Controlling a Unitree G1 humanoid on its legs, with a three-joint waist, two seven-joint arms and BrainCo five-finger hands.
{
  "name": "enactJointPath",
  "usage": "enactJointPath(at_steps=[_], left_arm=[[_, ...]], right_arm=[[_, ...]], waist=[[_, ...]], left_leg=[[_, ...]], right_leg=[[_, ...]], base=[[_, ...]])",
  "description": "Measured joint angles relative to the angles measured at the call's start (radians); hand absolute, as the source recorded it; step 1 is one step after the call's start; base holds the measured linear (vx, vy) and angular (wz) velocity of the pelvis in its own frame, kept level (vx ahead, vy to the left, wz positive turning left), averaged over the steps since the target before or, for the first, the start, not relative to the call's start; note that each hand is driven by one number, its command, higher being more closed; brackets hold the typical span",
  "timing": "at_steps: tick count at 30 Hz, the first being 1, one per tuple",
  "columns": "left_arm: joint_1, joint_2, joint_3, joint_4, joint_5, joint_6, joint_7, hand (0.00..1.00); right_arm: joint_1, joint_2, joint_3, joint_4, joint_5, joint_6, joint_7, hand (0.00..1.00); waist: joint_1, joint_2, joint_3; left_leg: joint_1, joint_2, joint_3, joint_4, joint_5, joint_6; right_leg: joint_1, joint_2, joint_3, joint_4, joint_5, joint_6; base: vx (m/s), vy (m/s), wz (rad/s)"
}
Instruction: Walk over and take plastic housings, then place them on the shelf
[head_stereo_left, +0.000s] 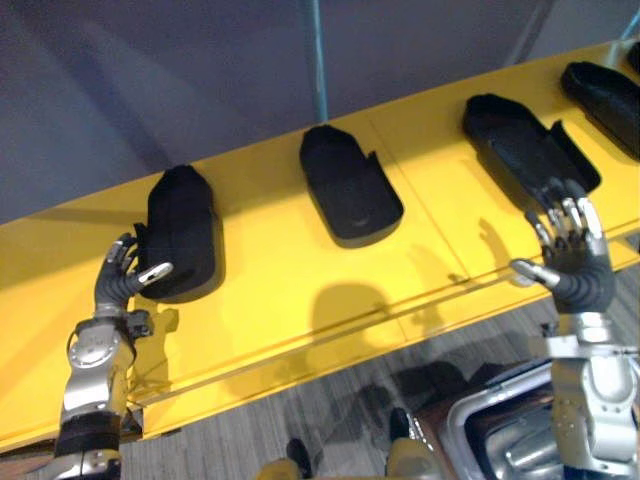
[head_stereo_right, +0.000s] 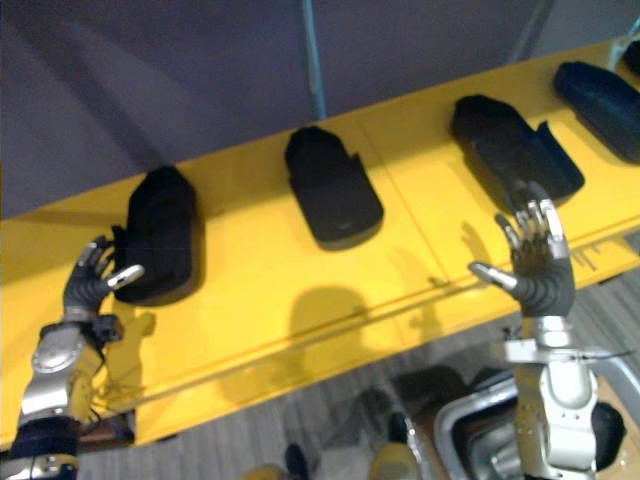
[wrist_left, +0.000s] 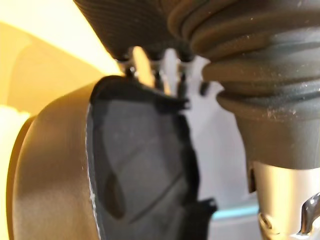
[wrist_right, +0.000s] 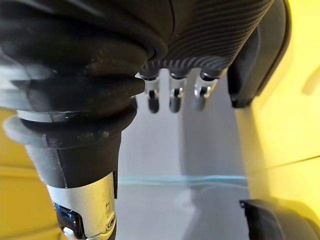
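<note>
Five black moulded plastic housings lie in a row along the glossy yellow shelf (head_stereo_left: 300, 290), well apart from one another. Each is a matte shell, rounded at one end. The second housing (head_stereo_left: 350, 185) and third housing (head_stereo_left: 525, 145) lie hollow side up, with raised side walls. The leftmost housing (head_stereo_left: 185, 230) also lies hollow side up. The fifth housing (head_stereo_left: 605, 95) sits furthest right.

The left robot hand (head_stereo_left: 125, 280) is loosely spread at the shelf's left, its thumb clear of the leftmost housing. The right robot hand (head_stereo_left: 575, 260) is spread with straight fingers over the shelf's front edge, holding nothing.
</note>
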Motion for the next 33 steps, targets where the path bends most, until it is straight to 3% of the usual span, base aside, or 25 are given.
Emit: enactJointPath(at_steps=[11,13,17,23,25,28,30,33], left_arm=[[0.000,-0.030,-0.008,0.033,-0.007,0.000,0.004,0.00],[0.000,-0.030,-0.008,0.035,-0.004,0.000,0.016,0.00],[0.000,-0.030,0.002,0.049,0.041,0.000,0.105,0.00],[-0.005,-0.021,0.100,0.093,0.166,0.003,0.373,0.00],[-0.012,-0.003,0.148,0.093,0.211,0.002,0.502,0.00],[-0.037,0.019,0.195,0.083,0.243,-0.004,0.628,0.00],[-0.037,0.011,0.228,-0.040,0.242,-0.037,0.714,0.00],[0.037,-0.040,0.246,-0.392,0.307,-0.080,0.785,0.00]], right_arm=[[0.001,0.000,0.003,0.000,0.000,0.000,0.005,0.00],[0.002,0.000,0.004,0.000,0.000,0.000,0.006,0.00],[0.006,0.000,0.005,0.000,0.000,0.000,0.018,0.00],[0.019,0.000,0.041,0.000,0.008,0.000,0.019,0.00],[0.018,0.000,0.070,0.000,0.008,-0.001,0.018,0.00],[0.010,0.000,0.097,0.000,-0.003,-0.005,-0.001,0.00],[-0.012,0.000,0.116,0.000,-0.039,-0.020,-0.056,0.00],[-0.060,0.008,0.133,-0.003,-0.089,-0.030,-0.143,0.00]], waist=[[-0.011,0.015,-0.041],[-0.015,0.015,-0.043],[-0.017,0.015,-0.043],[-0.017,0.018,-0.059],[-0.012,0.018,-0.074],[0.002,0.018,-0.088],[0.017,0.014,-0.093],[0.043,0.009,-0.108]], left_leg=[[-0.001,-0.001,0.002,-0.001,0.000,0.000],[-0.001,-0.001,0.002,-0.001,0.000,0.000],[-0.001,-0.001,0.003,0.000,0.001,0.000],[-0.002,0.000,0.002,0.000,0.001,0.000],[0.001,0.000,-0.004,0.000,0.001,0.000],[-0.002,0.000,-0.016,0.000,0.003,0.001],[0.000,-0.001,-0.031,0.000,0.004,0.000],[-0.002,-0.004,-0.059,-0.001,0.006,0.001]], right_leg=[[0.000,0.000,0.002,-0.006,0.005,0.001],[0.001,0.000,0.002,-0.006,0.006,0.001],[0.004,0.001,0.004,-0.016,0.013,0.000],[0.004,0.003,0.003,-0.017,0.014,-0.001],[0.016,0.002,-0.003,-0.025,0.015,-0.001],[0.021,0.002,-0.015,-0.032,0.017,-0.001],[0.037,0.001,-0.030,-0.038,0.017,0.000],[0.059,-0.001,-0.061,-0.055,0.020,0.000]], base=[[0.00,0.000,0.00],[0.00,0.000,0.00],[0.00,0.000,0.00],[0.00,0.000,0.00],[0.00,-0.007,0.07],[-0.01,-0.010,0.11],[-0.01,-0.009,0.18],[0.00,-0.008,0.24]])
